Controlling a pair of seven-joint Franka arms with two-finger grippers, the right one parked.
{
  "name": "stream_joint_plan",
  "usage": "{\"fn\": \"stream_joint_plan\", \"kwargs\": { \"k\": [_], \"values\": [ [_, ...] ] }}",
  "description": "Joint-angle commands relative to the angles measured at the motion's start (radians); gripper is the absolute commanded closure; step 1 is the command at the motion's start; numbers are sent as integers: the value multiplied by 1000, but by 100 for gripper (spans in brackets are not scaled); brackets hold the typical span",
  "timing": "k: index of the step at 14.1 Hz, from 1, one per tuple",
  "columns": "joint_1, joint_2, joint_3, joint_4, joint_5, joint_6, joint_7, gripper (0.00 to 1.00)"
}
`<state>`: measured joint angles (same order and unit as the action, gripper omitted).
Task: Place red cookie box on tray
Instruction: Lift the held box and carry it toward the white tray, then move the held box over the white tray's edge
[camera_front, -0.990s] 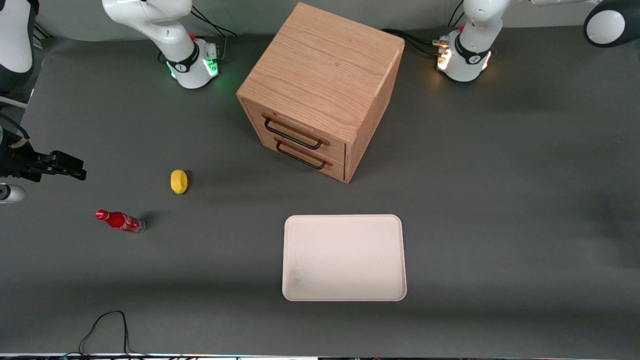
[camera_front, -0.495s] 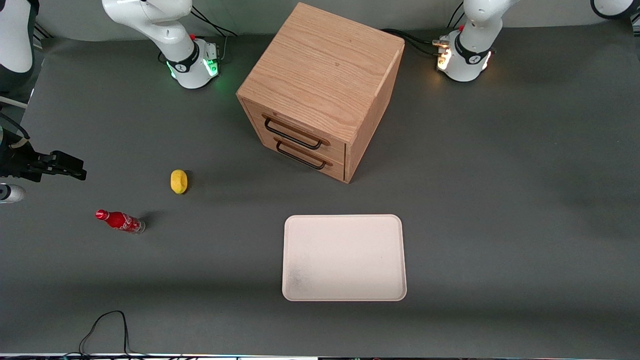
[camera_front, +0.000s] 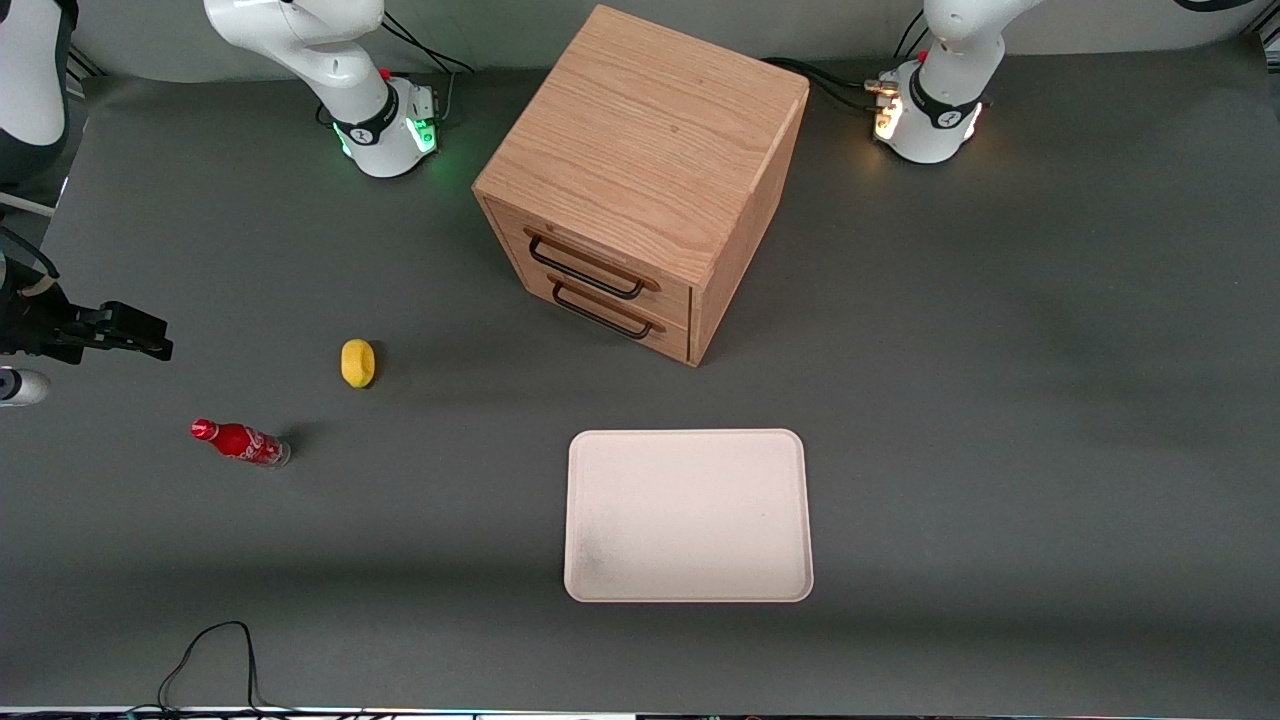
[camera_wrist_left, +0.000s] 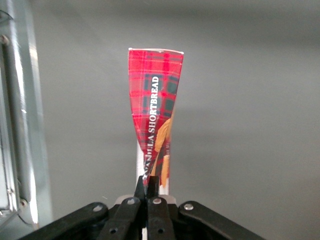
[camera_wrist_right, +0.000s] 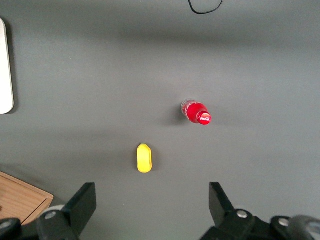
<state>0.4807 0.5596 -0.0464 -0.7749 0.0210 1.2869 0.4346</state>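
Observation:
In the left wrist view my gripper (camera_wrist_left: 149, 182) is shut on the red cookie box (camera_wrist_left: 154, 100), a tartan-red carton marked shortbread. Its fingers pinch one end of the box, and the rest of the box stretches away from them over a plain grey surface. Neither the gripper nor the box shows in the front view. The cream-white tray (camera_front: 688, 515) lies flat on the table, nearer to the front camera than the cabinet, with nothing on it. One rim of the tray (camera_wrist_right: 5, 65) also shows in the right wrist view.
A wooden two-drawer cabinet (camera_front: 640, 180) stands mid-table with both drawers closed. A yellow lemon-like object (camera_front: 357, 362) and a small red cola bottle (camera_front: 240, 442) lie toward the parked arm's end. A metal frame post (camera_wrist_left: 20, 125) runs close beside the held box. A black cable (camera_front: 210, 650) loops by the front edge.
The working arm's upper link, seen at the edge of the front view a second ago, has slid almost wholly out of that view. Nothing on the table has moved.

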Motion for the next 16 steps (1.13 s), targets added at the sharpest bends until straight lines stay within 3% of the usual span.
{"fn": "stream_joint_plan", "kwargs": {
  "k": [1,6,10,16],
  "values": [
    [-207,-50,16,-27,59,-96,-192,100],
    [-546,-49,14,-32,45,-127,-546,100],
    [-668,-47,14,-52,-13,-40,-738,100],
    [-824,-47,16,-150,-16,184,-1023,100]
  ]
}}
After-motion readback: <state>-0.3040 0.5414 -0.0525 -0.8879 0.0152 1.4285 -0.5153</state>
